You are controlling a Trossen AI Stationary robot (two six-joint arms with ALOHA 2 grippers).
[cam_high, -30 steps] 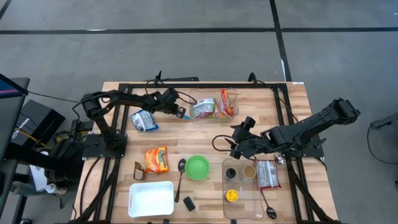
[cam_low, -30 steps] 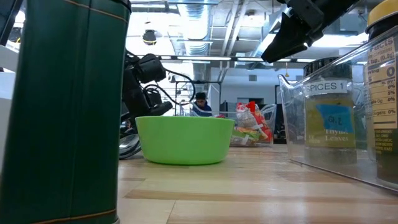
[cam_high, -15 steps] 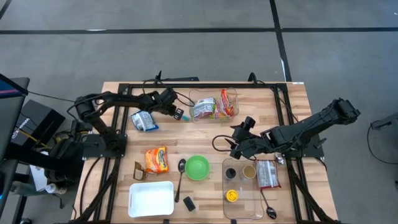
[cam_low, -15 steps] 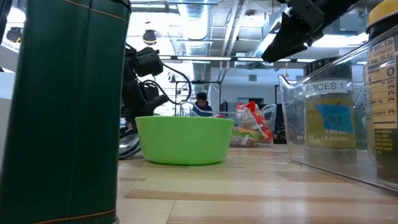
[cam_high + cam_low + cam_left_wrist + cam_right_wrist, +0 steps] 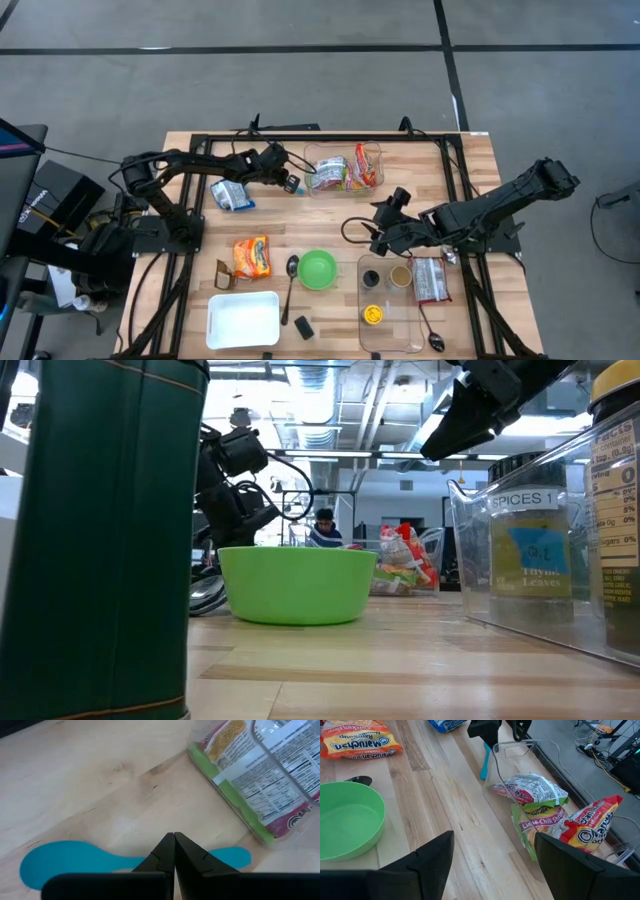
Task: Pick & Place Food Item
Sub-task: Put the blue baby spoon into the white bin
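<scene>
Two pincers over the desk (image 5: pixel 470 150). Left pincer (image 5: pixel 291 183) fully shut, empty, at the clear bin (image 5: pixel 372 152)'s left wall, blue spoon (image 5: pixel 75 862) just under it. Noodle packets (image 5: pixel 330 174) lie in bin, beside its tips. Right pincer (image 5: pixel 378 240) wide open, nothing held, mid-desk w/ bare wood ahead, near green bowl (image 5: pixel 317 268).

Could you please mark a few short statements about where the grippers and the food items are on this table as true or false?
1. The left gripper is shut above a flat blue utensil. True.
2. The right gripper holds a noodle packet. False: it is open and empty.
3. The round green plastic bowl holds noodles. False: it is empty.
4. The clear plastic bin contains noodle packets. True.
</scene>
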